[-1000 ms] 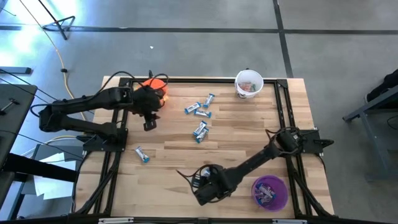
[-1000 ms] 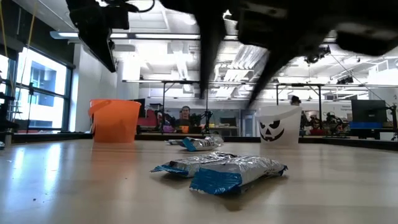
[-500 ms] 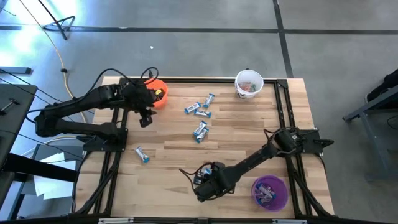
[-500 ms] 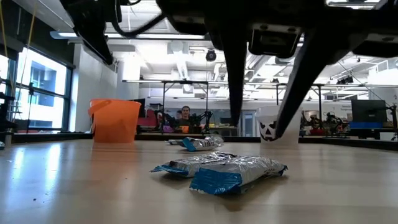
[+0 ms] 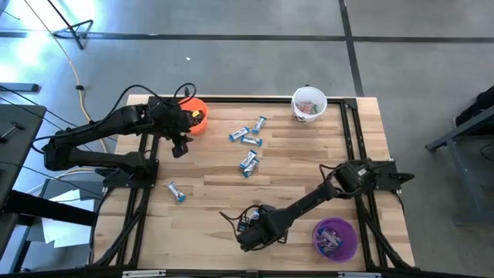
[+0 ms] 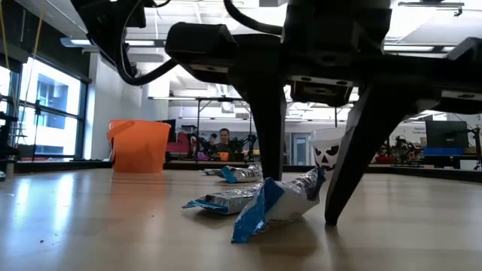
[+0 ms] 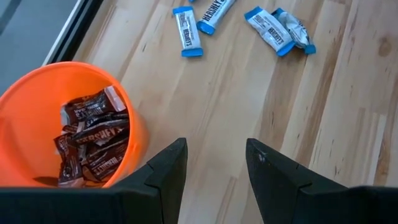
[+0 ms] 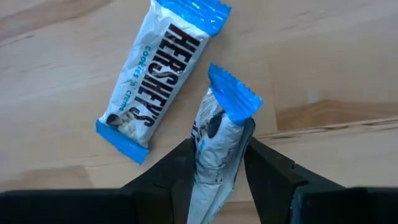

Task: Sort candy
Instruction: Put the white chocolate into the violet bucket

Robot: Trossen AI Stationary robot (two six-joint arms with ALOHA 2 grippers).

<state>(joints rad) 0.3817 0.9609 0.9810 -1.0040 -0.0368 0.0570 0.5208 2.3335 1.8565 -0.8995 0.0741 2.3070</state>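
Right gripper [image 8: 216, 163]: parted around a blue-and-white foil candy bar [image 8: 219, 134], apparently tilted off the wooden table [image 8: 323, 56].
Left gripper [image 7: 216, 163]: parted, empty, beside the orange plastic cup [image 7: 37, 93].

right pincer [image 8: 214, 163] | open around blue-white candy [image 8: 217, 143], seemingly tilted | second candy [image 8: 163, 76] flat beside

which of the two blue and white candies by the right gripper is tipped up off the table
The candy between the right gripper fingers: it stands on edge, one blue end raised. The other candy lies flat on the table beside it, label up, untouched.
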